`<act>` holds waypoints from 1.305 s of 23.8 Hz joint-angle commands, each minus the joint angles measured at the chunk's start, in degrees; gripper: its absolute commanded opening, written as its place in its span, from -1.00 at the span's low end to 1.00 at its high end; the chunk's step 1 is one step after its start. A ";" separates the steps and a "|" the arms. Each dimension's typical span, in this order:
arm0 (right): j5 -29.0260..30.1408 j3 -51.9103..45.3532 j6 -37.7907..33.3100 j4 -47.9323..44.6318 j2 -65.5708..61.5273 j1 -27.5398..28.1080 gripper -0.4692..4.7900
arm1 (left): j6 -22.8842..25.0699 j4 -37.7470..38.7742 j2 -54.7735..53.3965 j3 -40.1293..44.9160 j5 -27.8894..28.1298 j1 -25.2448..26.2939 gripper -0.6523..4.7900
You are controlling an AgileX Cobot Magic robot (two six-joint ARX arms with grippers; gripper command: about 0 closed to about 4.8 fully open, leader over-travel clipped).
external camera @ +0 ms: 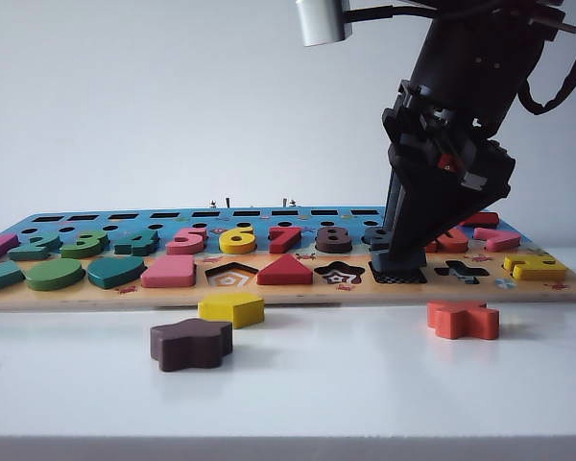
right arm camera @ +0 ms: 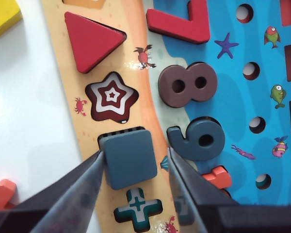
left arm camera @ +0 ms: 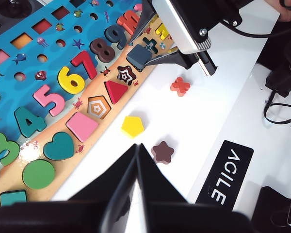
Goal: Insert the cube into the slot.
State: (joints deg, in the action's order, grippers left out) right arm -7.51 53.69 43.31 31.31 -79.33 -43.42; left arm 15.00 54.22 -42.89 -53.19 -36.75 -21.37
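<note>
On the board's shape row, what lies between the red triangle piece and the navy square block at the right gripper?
The empty star-shaped cut-out, per the right wrist view.

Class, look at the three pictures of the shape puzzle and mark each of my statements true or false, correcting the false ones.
1. The right gripper has the cube between its fingers, over the slot. True.
2. The star block sits in its cut-out. False: it lies on the table, and the star cut-out is empty.
3. The red triangle is seated in the board. True.
4. The left gripper holds the yellow pentagon. False: its fingers are together and empty, with the pentagon lying on the table apart from them.
5. The orange cross is in the board. False: it lies on the table in front of it.
</note>
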 commanded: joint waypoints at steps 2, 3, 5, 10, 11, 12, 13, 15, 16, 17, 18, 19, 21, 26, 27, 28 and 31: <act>0.00 0.20 -0.46 -1.25 0.00 -0.04 0.10 | 0.20 -0.72 0.04 -0.22 -0.07 0.04 -0.70; 0.00 0.17 -0.48 -1.22 0.00 -0.04 0.10 | 0.20 -0.72 0.04 -0.22 -0.07 0.04 -0.70; 0.02 0.11 -0.63 -1.07 -0.13 -0.04 0.10 | 0.20 -0.72 0.04 -0.22 -0.07 0.04 -0.70; 0.07 0.13 -1.70 -0.94 -1.57 -0.04 0.10 | 0.20 -0.72 0.07 -0.22 -0.04 0.04 -0.70; 0.09 0.13 -1.70 -1.01 -1.55 -0.04 0.10 | 0.20 -0.70 0.07 -0.22 -0.07 0.04 -0.70; 0.07 0.13 -1.70 -1.03 -1.53 -0.04 0.10 | 0.20 -0.72 0.07 -0.22 -0.04 0.04 -0.70; 0.09 0.13 -1.73 -1.01 -1.46 -0.04 0.10 | 0.20 -0.72 0.07 -0.22 -0.04 0.04 -0.70; 0.09 0.17 -1.73 -0.87 -1.29 -0.04 0.10 | 0.20 -0.72 0.07 -0.22 -0.04 0.04 -0.70; 0.09 0.17 -1.75 -0.85 -1.16 -0.04 0.10 | 0.20 -0.72 0.07 -0.22 -0.04 0.04 -0.70; 0.22 0.17 -1.75 -0.83 -1.09 -0.04 0.10 | 0.20 -0.70 0.07 -0.22 -0.07 0.04 -0.70; 0.28 0.17 -1.75 -0.76 -1.03 -0.04 0.10 | 0.20 -0.70 0.07 -0.22 -0.04 0.04 -0.70; 0.31 0.17 -1.75 -0.55 -1.03 -0.04 0.10 | 0.20 -0.70 0.07 -0.22 -0.04 0.04 -0.70; 1.18 0.17 -1.81 0.07 -1.03 -0.04 0.10 | 0.20 -0.72 0.07 -0.22 -0.07 0.04 -0.70; 3.06 0.17 -2.86 0.50 -1.03 -0.04 0.10 | 0.20 -0.70 0.07 -0.22 -0.04 0.04 -0.70; 3.04 0.17 -2.93 0.48 -1.03 -0.04 0.10 | 0.20 -0.72 0.07 -0.22 -0.07 0.04 -0.70; 3.02 0.22 -3.10 0.52 -0.98 -0.04 0.10 | 0.20 -0.70 0.07 -0.22 -0.04 0.04 -0.70; 2.99 0.39 -4.31 0.52 0.20 -0.11 0.10 | 0.20 -0.70 0.07 -0.22 -0.07 0.04 -0.70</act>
State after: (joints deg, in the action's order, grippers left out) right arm -4.91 53.67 40.21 32.18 -80.25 -43.42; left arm 15.00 54.24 -42.89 -53.19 -36.75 -21.37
